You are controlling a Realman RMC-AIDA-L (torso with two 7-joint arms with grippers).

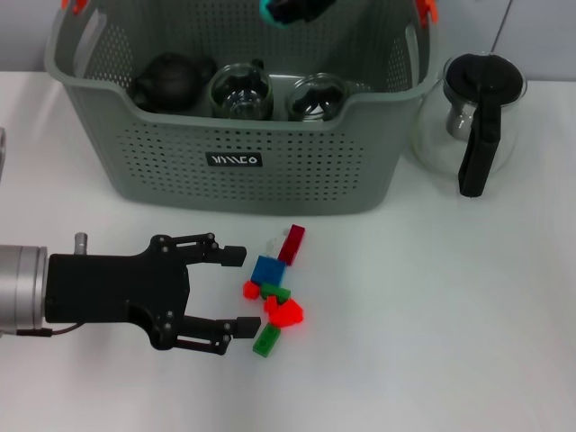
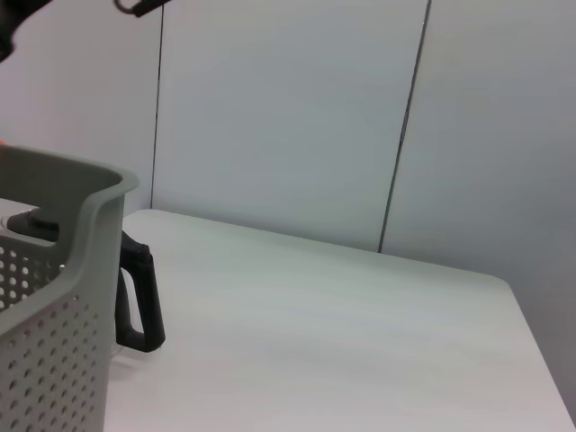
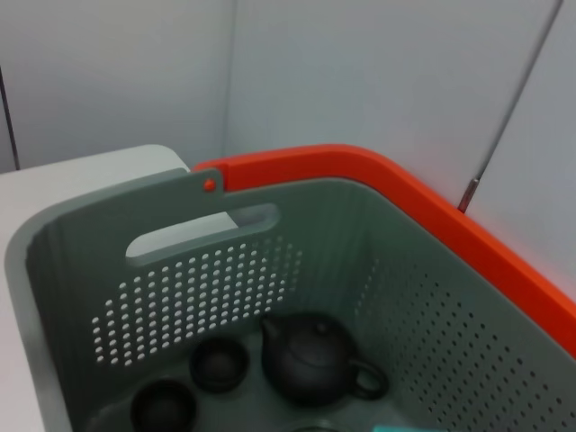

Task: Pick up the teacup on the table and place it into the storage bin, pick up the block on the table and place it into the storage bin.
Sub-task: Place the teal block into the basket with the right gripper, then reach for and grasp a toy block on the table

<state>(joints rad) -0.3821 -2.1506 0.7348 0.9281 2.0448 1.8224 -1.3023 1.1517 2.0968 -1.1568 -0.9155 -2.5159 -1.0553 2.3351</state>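
The grey-green storage bin (image 1: 243, 171) stands at the back of the white table. Inside it lie a dark teapot (image 3: 315, 360) and two small dark teacups (image 3: 219, 363); the head view also shows two glass vessels (image 1: 241, 90) in it. A pile of small blocks (image 1: 273, 292) lies in front of the bin: dark red (image 1: 292, 243), blue (image 1: 267, 270), green (image 1: 266, 340) and red. My left gripper (image 1: 239, 291) hovers above the table just left of the pile, open. My right gripper (image 1: 292, 9) hangs above the bin with something teal (image 1: 270, 13) at its tip.
A glass pot (image 1: 472, 117) with a black handle (image 2: 139, 297) stands right of the bin. In the left wrist view the bin's corner (image 2: 54, 297) shows, with bare table and a wall beyond. Orange clips (image 1: 425, 9) sit on the bin's handles.
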